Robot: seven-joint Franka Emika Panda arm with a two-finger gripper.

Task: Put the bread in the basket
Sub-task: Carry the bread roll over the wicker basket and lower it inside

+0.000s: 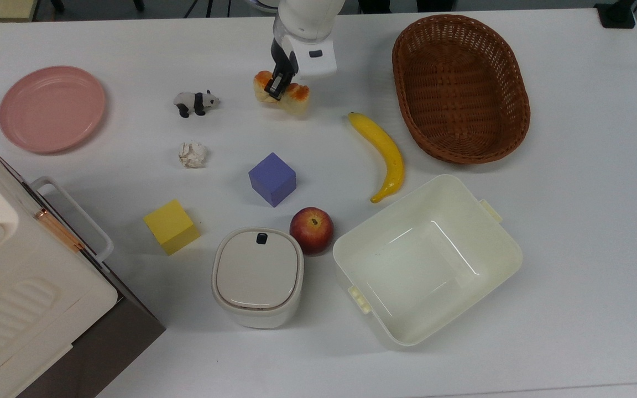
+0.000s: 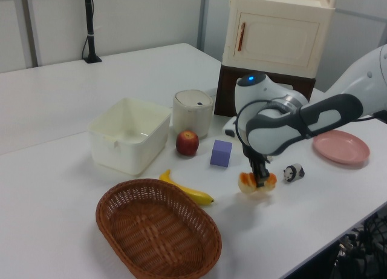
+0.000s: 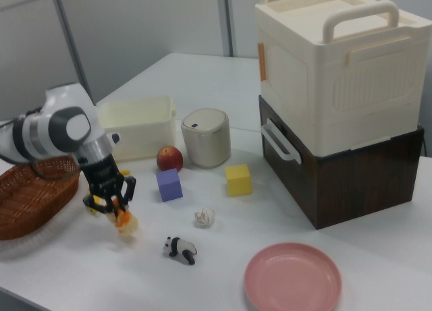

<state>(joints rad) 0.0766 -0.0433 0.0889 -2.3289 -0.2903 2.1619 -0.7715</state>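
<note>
A: How is the gripper [image 1: 275, 88] seen?

B: It is seen closed across the middle of the bread [image 1: 281, 92], one dark finger [image 2: 262, 178] laid over the orange-brown top. In the left view the bread [image 2: 256, 183] is held clear of the table [image 1: 573, 232], with its shadow below it; in the right view it [image 3: 120, 218] hangs tilted from the gripper [image 3: 108, 202].

A: Where is that over the table?

B: Near the far edge in the top view, about midway along it. The basket [image 1: 460, 87] is found towards the far right corner in the top view, well apart from the bread, and nothing is seen inside it.

A: What is placed around them?

B: A banana [image 1: 382, 153] is laid between bread and basket, nearer the middle of the table. A panda figure [image 1: 195, 101] stands just to the top view's left of the bread, a paper ball [image 1: 192, 154] on its near side, and a pink plate [image 1: 52, 108] near the top view's left edge. A purple cube [image 1: 272, 178], an apple [image 1: 311, 229] and a cream tub [image 1: 428, 258] are set towards the near edge.
</note>
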